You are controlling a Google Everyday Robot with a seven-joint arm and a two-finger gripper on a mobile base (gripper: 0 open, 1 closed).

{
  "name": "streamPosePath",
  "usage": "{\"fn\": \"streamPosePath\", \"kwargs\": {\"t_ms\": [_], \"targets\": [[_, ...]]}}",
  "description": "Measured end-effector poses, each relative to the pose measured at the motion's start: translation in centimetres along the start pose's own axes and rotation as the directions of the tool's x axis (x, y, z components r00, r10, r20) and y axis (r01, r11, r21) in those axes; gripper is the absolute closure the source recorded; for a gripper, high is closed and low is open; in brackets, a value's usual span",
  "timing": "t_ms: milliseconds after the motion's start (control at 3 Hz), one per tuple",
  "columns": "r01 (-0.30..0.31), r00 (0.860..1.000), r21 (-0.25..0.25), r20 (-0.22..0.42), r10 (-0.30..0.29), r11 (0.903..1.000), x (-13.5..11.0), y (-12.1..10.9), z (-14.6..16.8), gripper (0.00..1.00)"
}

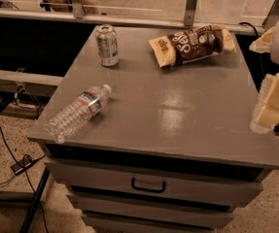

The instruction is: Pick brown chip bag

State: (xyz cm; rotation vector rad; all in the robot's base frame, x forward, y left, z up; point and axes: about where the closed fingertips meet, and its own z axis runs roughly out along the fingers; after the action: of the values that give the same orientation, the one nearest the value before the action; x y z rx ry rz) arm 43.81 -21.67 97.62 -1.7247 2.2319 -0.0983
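The tool [273, 98] is seen at the right edge of the surface [178, 115]; it is open. The brown chip bag [192, 43] could be shoved off the far edge by a low approach.

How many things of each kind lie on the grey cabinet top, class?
brown chip bag: 1
water bottle: 1
drink can: 1
Total: 3
The pincer hangs beside the right edge of the cabinet, uncounted.
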Motion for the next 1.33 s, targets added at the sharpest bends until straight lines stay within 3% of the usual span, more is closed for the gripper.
{"fn": "streamPosePath", "kwargs": {"t_ms": [667,1000,1333], "targets": [[0.012,1.0,0.007,0.011,-0.012,0.9999,-0.3,-0.7,0.2,0.0],[0.039,0.998,0.035,0.045,-0.04,0.9986,-1.1,-4.7,1.2,0.0],[0.059,0.995,0.09,0.073,-0.066,0.9942,-2.0,-13.3,4.9,0.0]]}}
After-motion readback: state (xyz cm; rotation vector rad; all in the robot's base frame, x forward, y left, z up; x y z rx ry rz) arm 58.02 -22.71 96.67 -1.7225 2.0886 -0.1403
